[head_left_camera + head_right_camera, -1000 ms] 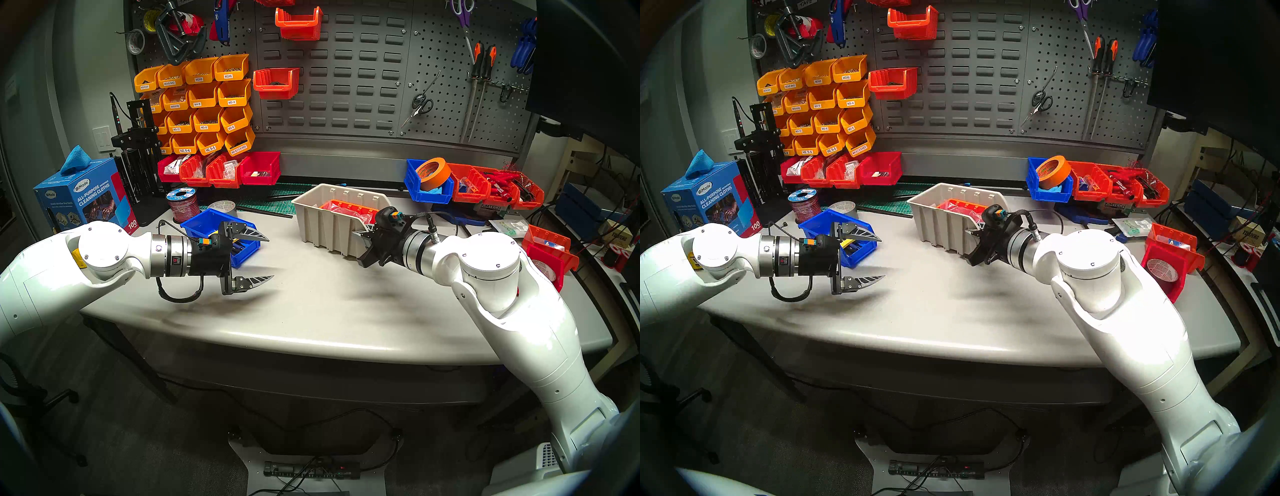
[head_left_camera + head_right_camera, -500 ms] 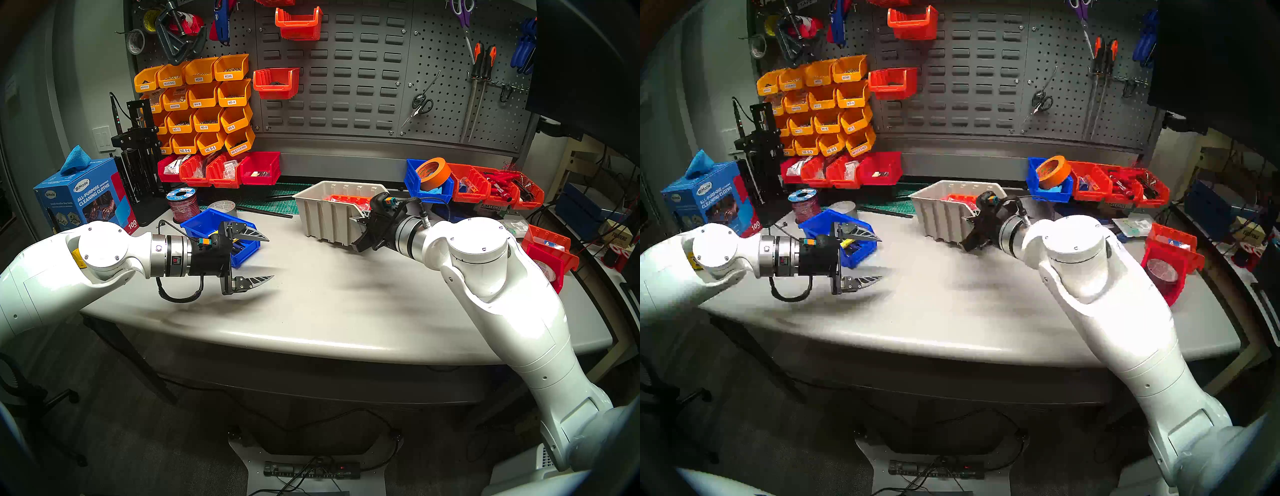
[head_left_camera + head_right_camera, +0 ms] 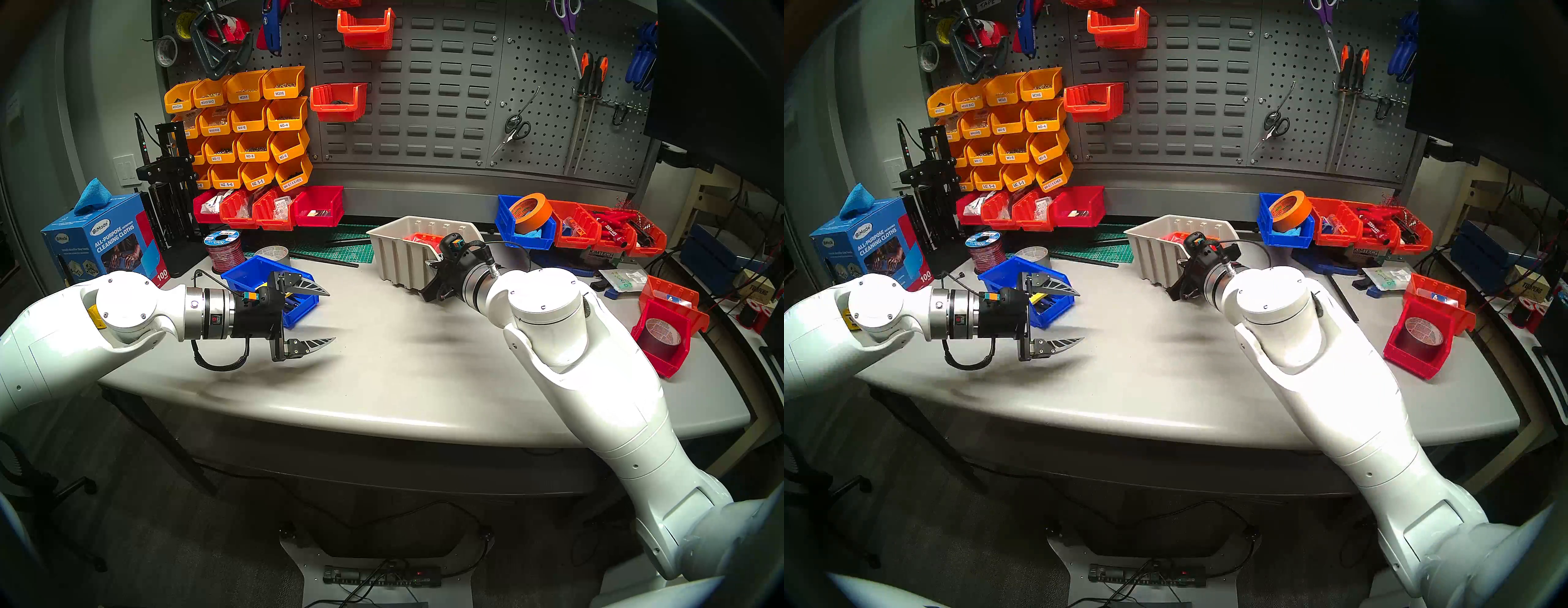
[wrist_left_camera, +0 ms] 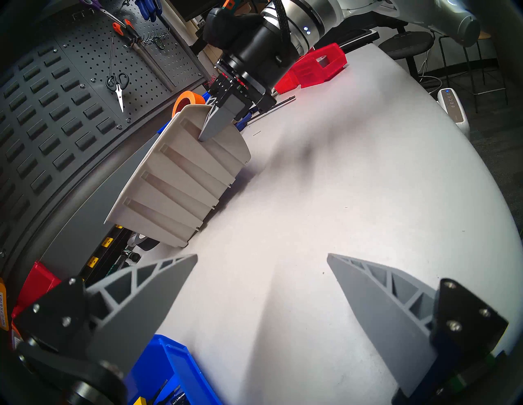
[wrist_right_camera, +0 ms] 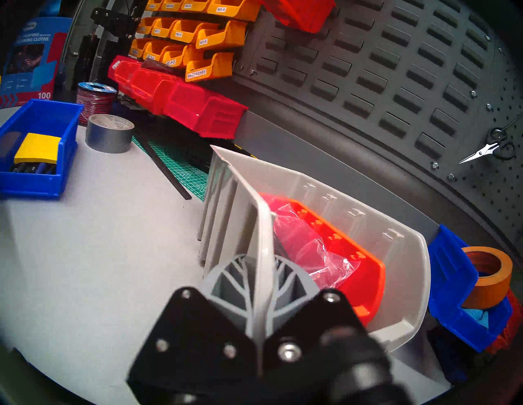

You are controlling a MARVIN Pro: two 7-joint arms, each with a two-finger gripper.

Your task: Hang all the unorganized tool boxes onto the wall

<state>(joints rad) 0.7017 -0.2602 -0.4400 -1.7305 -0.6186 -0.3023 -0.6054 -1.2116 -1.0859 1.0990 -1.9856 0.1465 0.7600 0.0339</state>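
The beige ribbed tool box (image 3: 399, 250) (image 3: 1153, 250) (image 4: 175, 181) holds an orange-red tray in plastic wrap and sits tilted near the back of the table. My right gripper (image 3: 437, 265) (image 3: 1185, 265) (image 4: 209, 124) (image 5: 263, 271) is shut on its side wall, one finger inside and one outside. A blue tool box (image 3: 250, 271) (image 5: 36, 124) stands just behind my left gripper (image 3: 331, 316) (image 3: 1081, 316) (image 4: 261, 255), which is open and empty above the table. Another blue tool box (image 3: 509, 225) (image 5: 450, 271) holds orange tape. The louvred wall (image 3: 424, 93) (image 5: 382, 70) rises behind.
Two orange-red bins (image 3: 365, 29) hang on the wall beside yellow labelled bins (image 3: 246, 127). Red bin rows (image 3: 271, 208) (image 3: 606, 229) line the back. A red bin with tape (image 3: 662, 339) sits far right. A grey tape roll (image 3: 273, 254), wire spool (image 3: 225, 250) and cloth box (image 3: 102, 242) stand left.
My right arm has carried the beige tool box away from me toward the wall, its elbow swinging inward. The left arm has not moved.
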